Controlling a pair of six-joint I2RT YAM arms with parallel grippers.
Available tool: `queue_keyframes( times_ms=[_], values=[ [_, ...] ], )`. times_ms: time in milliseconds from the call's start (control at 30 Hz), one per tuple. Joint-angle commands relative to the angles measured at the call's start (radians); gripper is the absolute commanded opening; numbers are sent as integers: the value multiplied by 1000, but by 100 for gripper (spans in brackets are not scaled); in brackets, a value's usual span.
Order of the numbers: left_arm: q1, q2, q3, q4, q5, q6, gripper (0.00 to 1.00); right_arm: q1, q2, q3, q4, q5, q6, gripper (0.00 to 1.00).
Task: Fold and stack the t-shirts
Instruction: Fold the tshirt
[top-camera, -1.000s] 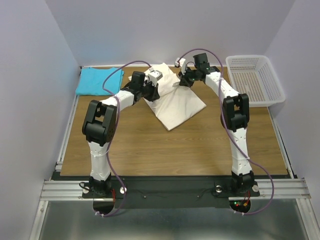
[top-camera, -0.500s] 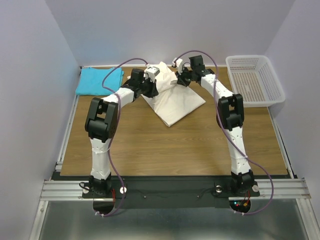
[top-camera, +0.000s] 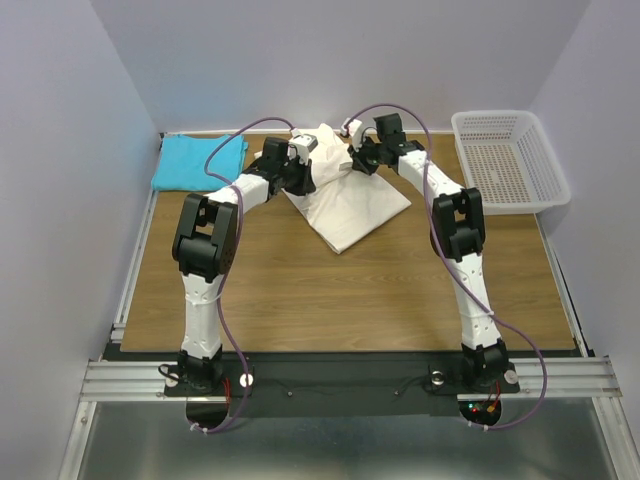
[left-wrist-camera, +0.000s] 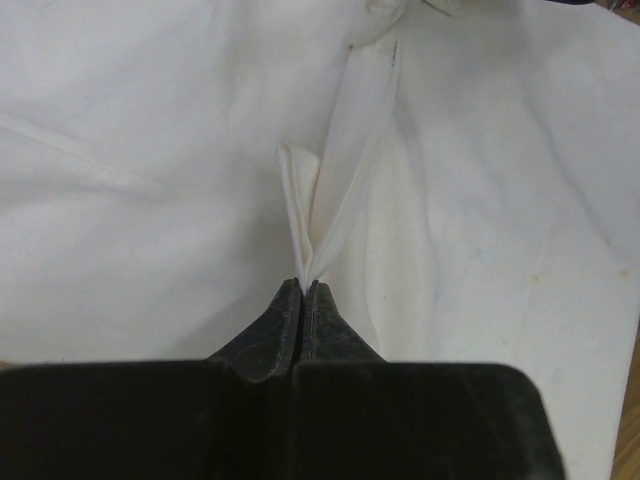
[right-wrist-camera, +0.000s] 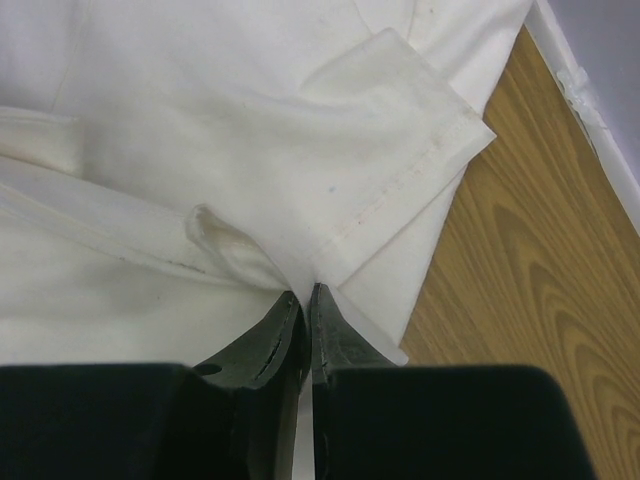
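The cream-white t-shirt (top-camera: 345, 200) lies partly folded at the table's far middle. My left gripper (top-camera: 305, 168) is shut on a fold of its cloth at the left side; the left wrist view shows the pinched fold (left-wrist-camera: 305, 235) rising from the closed tips (left-wrist-camera: 303, 290). My right gripper (top-camera: 352, 160) is shut on the shirt's edge at the right side; the right wrist view shows the cloth (right-wrist-camera: 250, 150) caught between the tips (right-wrist-camera: 305, 295). The turquoise-blue t-shirt (top-camera: 196, 161) lies folded at the far left corner, apart from both grippers.
A white mesh basket (top-camera: 509, 160) stands at the far right of the wooden table (top-camera: 350, 290). Grey walls close the back and sides. A metal rail (top-camera: 130, 270) runs along the table's left edge.
Both grippers have stayed nearly in place, still holding the cream-white shirt. The shirt has bunched up slightly at its far end.
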Motion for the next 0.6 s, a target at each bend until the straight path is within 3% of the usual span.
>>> queue_keyframes(
  times_ms=[0,233,300,367,433,567],
  values=[
    [16,-5,45,-21,-13,-5,0,2,3,49,81,38,8,11],
    [19,7,53,-28,-17,-10,0,5,11,52,87,48,15,11],
    [21,9,59,-31,-35,-13,2,5,14,55,92,58,19,18],
    [22,1,59,-29,-73,-25,19,6,15,58,101,76,42,31],
    [21,-6,67,-24,-119,-31,35,6,14,64,142,107,88,36],
    [22,-54,81,-5,-241,-38,40,6,-6,68,214,260,229,60]
  ],
)
